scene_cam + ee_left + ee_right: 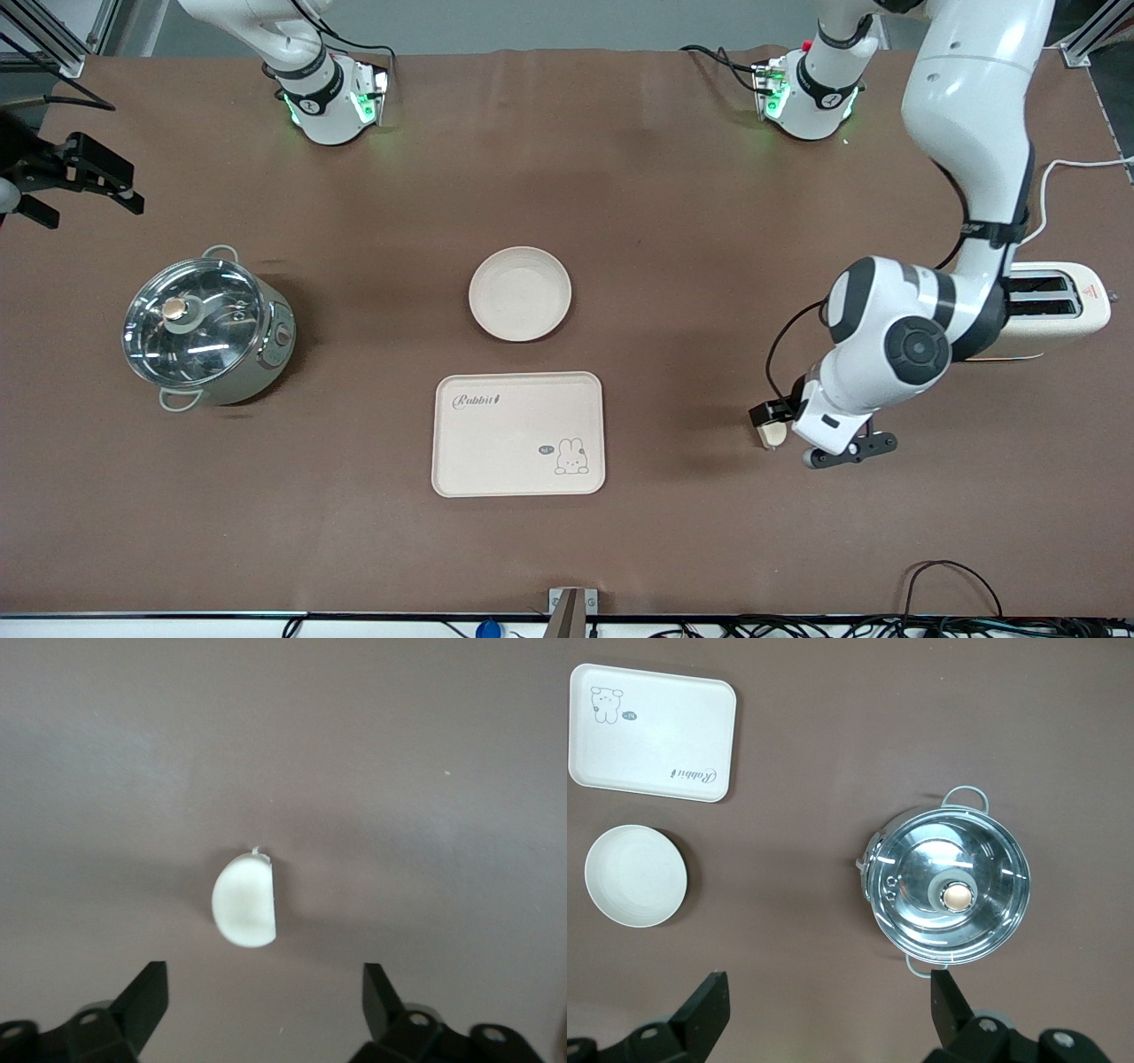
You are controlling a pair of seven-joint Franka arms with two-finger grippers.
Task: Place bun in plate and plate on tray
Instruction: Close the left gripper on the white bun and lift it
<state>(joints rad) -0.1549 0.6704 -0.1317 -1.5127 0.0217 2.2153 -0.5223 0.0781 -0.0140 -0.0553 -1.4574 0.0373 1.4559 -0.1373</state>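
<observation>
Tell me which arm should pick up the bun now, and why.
Left. The left gripper hangs open right over the bun, which lies on the table. The right gripper waits open high near the pot, away from the bun.

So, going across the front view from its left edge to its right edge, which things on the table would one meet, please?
Lidded pot → tray → bun, under the open left tool → toaster. The plate overlaps the tray's span, so it is left out.

On the tabletop (620, 195), the tray (518, 434) is set nearer the camera than the plate (520, 293), the bun (773, 434) toward the left arm's end.
</observation>
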